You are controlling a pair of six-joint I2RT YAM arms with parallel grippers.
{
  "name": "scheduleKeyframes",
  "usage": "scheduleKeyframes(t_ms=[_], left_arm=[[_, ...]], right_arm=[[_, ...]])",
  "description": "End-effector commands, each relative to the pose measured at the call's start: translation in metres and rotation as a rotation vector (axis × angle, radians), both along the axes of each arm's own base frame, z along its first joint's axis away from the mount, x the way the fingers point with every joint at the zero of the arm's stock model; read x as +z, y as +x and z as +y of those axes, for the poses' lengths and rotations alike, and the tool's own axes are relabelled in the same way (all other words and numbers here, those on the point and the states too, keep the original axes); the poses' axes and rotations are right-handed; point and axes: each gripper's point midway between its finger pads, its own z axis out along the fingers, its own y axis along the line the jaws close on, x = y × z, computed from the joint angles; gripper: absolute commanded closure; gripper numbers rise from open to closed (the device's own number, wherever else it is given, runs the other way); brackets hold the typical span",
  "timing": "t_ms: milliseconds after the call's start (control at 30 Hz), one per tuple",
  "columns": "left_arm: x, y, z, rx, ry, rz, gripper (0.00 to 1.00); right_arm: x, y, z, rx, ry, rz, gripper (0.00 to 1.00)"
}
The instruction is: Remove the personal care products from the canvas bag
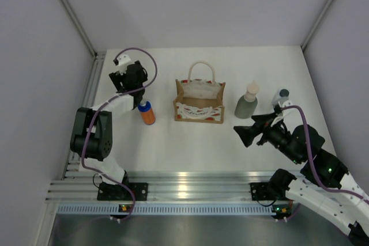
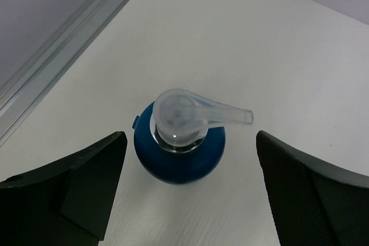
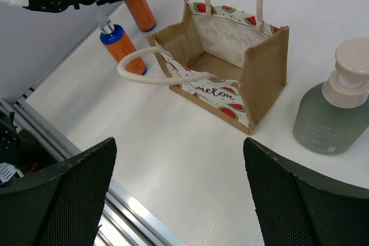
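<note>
The canvas bag (image 1: 199, 108) stands mid-table with a watermelon print; in the right wrist view (image 3: 262, 76) its inside shows no bottle. One orange bottle with a blue cap (image 1: 147, 113) stands left of it (image 3: 119, 43). A second orange bottle (image 3: 141, 12) stands under my left gripper (image 1: 129, 82); from above it shows as a blue cap with a clear pump (image 2: 179, 142). The left gripper (image 2: 190, 162) is open, its jaws either side of that cap and apart from it. The grey-green bottle (image 1: 246, 103) (image 3: 337, 108) and the white bottle (image 1: 282, 95) stand right of the bag. My right gripper (image 1: 245, 132) (image 3: 179, 159) is open and empty, in front of them.
An aluminium rail (image 1: 173, 191) runs along the near edge and another along the left side (image 1: 86, 93) (image 2: 57, 67). Grey walls close the table at the back and both sides. One white bag handle (image 3: 155, 76) droops forward over the front.
</note>
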Motion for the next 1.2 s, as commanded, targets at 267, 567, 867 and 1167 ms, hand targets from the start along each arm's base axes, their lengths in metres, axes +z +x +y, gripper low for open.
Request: scheduleKeyframes(t_ms=[267,567,867,1167], left_arm=[[0.077,-0.041,-0.016,-0.059,-0.093,-0.062,0.02],[0.136,-0.126,-0.05,-0.257,-0.31,0.035,0.02],[0.168,-0.228,-0.006,-0.258,-0.109,0.099,0.02],[0.172,-0.286,0.012,-0.285,-0.042,-0.003,0.02]], right_arm=[[0.005,0.038,-0.02,-0.237,-0.053,0.005,0.07],[0.009,0.066,-0.063,-0.533,-0.204,0.014,0.01],[-0.002,0.05,-0.092,-0.585,-0.271,0.031,0.01],[0.003,0.034,-0.12,-0.648,-0.267,0.016,0.01]])
